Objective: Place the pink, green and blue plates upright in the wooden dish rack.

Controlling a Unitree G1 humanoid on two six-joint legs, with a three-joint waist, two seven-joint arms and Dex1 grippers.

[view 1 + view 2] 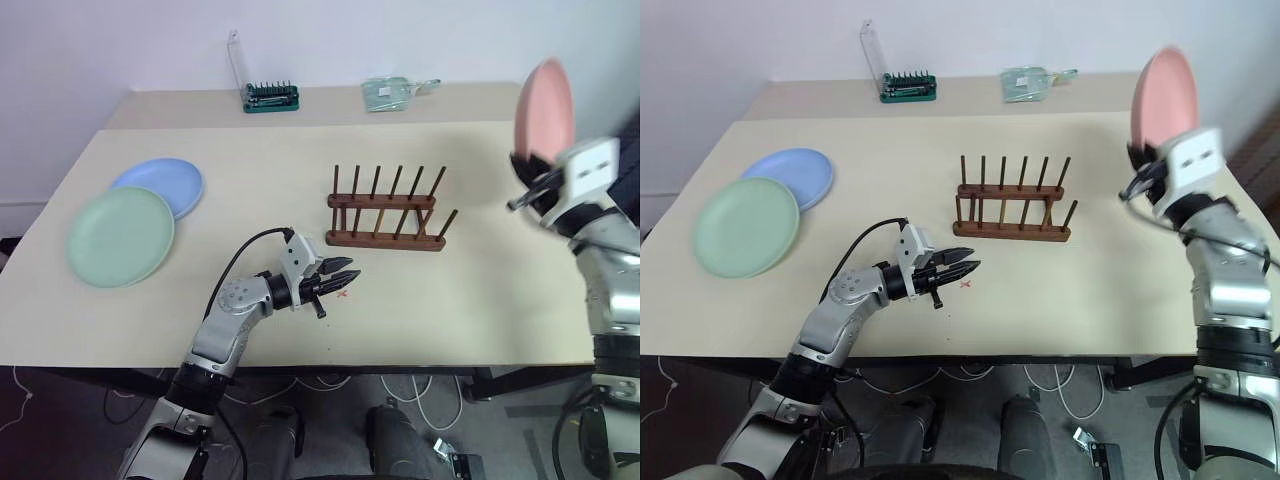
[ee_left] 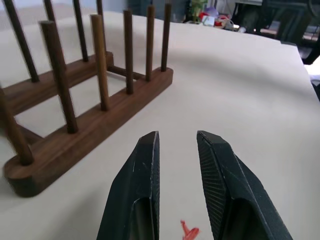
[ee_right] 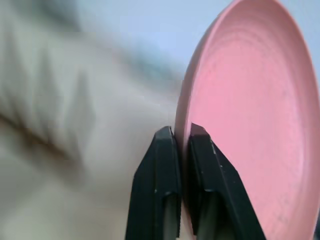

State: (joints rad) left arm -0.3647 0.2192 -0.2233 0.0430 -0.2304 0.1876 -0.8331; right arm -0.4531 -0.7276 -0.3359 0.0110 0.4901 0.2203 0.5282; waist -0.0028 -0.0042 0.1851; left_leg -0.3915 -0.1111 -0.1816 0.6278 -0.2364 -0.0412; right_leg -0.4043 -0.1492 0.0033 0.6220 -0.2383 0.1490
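— Starting with the table [image 1: 480, 300]: what do we have on it?

— We see the wooden dish rack [image 1: 387, 212] mid-table, rails running left to right, pegs upright, every slot bare. Far left, the green plate [image 1: 120, 236] lies flat, overlapping the blue plate [image 1: 163, 184] behind it.

— And the pink plate [image 1: 1163, 98]?

— We find it in the air at the right, standing on edge, its rim clamped between the right gripper [image 3: 181, 134] fingers.

— Anything in the way?

— Our left gripper [image 2: 177, 142] hovers just in front of the rack, fingers slightly parted, holding nothing. A green tool holder [image 1: 271, 96] sits at the back edge.
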